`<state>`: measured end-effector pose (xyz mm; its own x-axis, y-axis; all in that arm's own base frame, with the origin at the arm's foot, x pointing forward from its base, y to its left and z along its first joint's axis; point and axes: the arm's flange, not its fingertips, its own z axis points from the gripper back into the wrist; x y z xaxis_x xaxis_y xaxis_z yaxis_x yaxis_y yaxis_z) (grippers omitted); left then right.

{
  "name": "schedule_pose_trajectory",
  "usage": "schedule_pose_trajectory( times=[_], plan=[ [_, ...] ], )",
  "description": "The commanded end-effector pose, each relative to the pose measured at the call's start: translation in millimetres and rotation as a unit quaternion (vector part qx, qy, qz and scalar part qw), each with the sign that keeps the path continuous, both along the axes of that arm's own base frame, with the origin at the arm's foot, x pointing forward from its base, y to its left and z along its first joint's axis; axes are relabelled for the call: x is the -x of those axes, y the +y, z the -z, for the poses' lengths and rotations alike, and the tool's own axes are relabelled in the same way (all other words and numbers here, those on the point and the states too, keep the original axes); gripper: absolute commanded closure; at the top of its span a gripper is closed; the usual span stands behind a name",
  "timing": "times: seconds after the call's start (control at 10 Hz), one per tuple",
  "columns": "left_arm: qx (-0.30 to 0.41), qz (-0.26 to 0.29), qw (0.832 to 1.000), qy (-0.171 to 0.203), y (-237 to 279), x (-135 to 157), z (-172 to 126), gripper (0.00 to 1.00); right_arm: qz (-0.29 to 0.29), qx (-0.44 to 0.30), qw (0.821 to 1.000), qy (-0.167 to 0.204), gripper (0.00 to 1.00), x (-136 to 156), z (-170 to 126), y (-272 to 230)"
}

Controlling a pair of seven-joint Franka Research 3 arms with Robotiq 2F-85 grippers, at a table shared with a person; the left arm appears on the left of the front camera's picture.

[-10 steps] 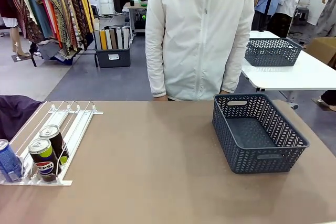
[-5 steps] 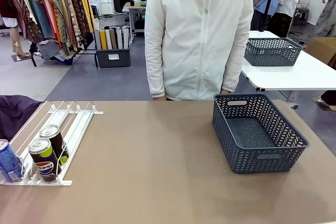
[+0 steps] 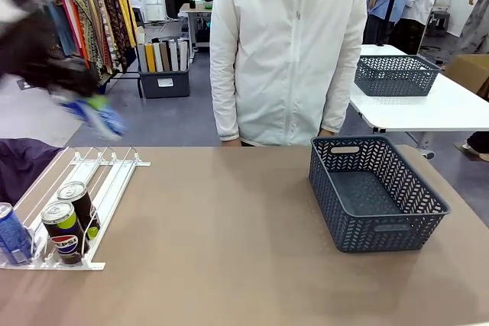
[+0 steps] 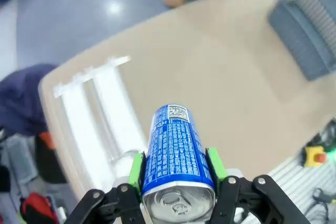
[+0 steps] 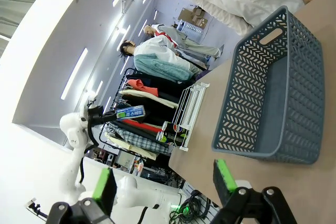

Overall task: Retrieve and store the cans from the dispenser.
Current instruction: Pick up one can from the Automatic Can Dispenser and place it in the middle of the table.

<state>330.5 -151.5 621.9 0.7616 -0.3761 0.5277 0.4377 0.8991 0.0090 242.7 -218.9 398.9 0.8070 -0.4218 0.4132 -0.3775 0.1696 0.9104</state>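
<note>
- Blue can (image 4: pixel 173 145) is clamped by the left gripper (image 4: pixel 176 167) and held high, probably over the dispenser (image 3: pixel 114 169) (pretty blurry tbh).
- Right gripper (image 5: pixel 164 182) is spread wide, nothing held.
- Two Pepsi cans (image 3: pixel 67 223) are parked at the dispenser's near end.

Left arm (image 3: pixel 34 43), raised high over the left end of the worktop (image 3: pixel 229 227), appears as a blur in the front view. The left gripper (image 4: pixel 176 169) is closed, its green pads (image 4: pixel 137 167) pressed against opposite sides of a blue can (image 4: pixel 175 140) that lies lengthwise along the fingers. The right gripper (image 5: pixel 164 179) is held clear of the worktop, jaws spread wide, with nothing between its fingers (image 5: pixel 224 176).
</note>
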Motion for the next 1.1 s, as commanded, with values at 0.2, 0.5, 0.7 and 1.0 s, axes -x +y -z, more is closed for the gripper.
schedule_pose_trajectory(
  times=[0.2,0.5,0.7,1.0],
  plan=[
    [-0.062,0.139,0.985,0.082,-187.9,-58.0,103.7,1.00,-0.004,-0.001,1.000,0.002,0.00,1.3,-4.2,-0.7],
    [-0.126,0.154,0.972,0.126,-254.4,-64.8,198.8,1.00,-0.004,-0.001,1.000,0.002,0.00,1.3,-4.2,-0.7],
    [-0.144,0.158,0.967,0.140,-262.8,-67.6,224.0,1.00,-0.004,-0.001,1.000,0.002,0.00,1.3,-4.2,-0.7],
    [-0.152,0.158,0.964,0.151,-262.6,-70.1,226.4,1.00,-0.004,-0.001,1.000,0.002,0.00,1.3,-4.2,-0.7]
  ],
)
